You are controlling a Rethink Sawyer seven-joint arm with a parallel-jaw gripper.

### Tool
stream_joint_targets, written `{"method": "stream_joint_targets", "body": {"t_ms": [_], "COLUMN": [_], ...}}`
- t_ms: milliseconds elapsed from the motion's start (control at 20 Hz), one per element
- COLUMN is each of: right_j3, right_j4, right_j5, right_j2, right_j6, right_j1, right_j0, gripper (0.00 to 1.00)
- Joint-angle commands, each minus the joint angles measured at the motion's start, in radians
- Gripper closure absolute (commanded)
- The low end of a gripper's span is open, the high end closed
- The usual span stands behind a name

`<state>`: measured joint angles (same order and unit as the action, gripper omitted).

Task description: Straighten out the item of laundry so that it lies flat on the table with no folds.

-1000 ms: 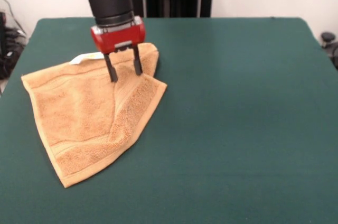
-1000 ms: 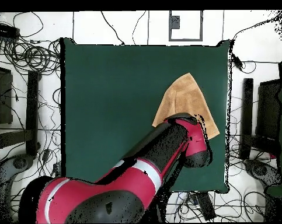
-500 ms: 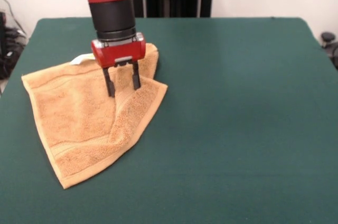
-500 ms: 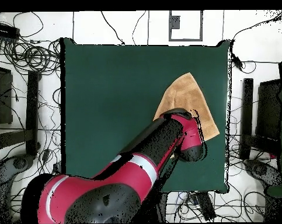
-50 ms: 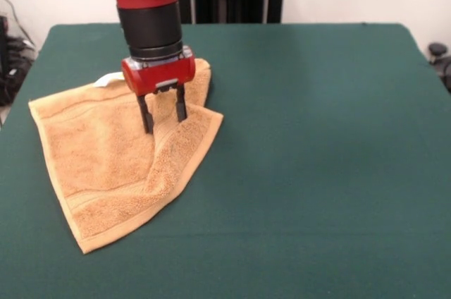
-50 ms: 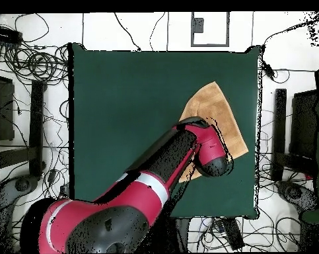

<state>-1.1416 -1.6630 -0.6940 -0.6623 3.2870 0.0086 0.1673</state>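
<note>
Green felt covers the broad surface (image 5: 317, 158), which runs past the near edge of the front view, so its near corners are cut off. Behind it stands a pale wall with a dark upright panel, and a tangle of black cables shows at the far left.

On the left half of the surface lies the towel (image 5: 99, 158), golden-tan, spread over most of its area but not flat. Its right side is folded over, the flap forming a raised ridge that runs from the far edge down toward the near corner, with the woven border band showing along the flap's edge. What lies under the flap is hidden. A small white tag (image 5: 107, 79) pokes out at the towel's far edge, just left of the arm; any mark on it is too small to make out.

The arm (image 5: 149, 10) comes down over the towel's far right part, its upper length cut off by the top of the picture. The pincer (image 5: 163, 112) has its two dark fingers (image 5: 146, 116) apart, pointing down, with the tips at or just above the fold's ridge; I cannot tell whether they touch the cloth. Nothing is held between them.

From overhead, the arm (image 6: 168, 165) covers the pincer entirely and hides a good share of the towel (image 6: 211, 106), of which only the part toward the surface's (image 6: 122, 99) right side shows. Floor cables surround the surface on all sides.
</note>
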Motion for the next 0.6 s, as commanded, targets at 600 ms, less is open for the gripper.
{"method": "stream_joint_targets", "body": {"t_ms": [600], "right_j3": [0.118], "right_j4": [0.077], "right_j5": [-0.078], "right_j2": [0.280], "right_j6": [0.660], "right_j1": [0.111], "right_j0": [0.013], "gripper": [0.00]}}
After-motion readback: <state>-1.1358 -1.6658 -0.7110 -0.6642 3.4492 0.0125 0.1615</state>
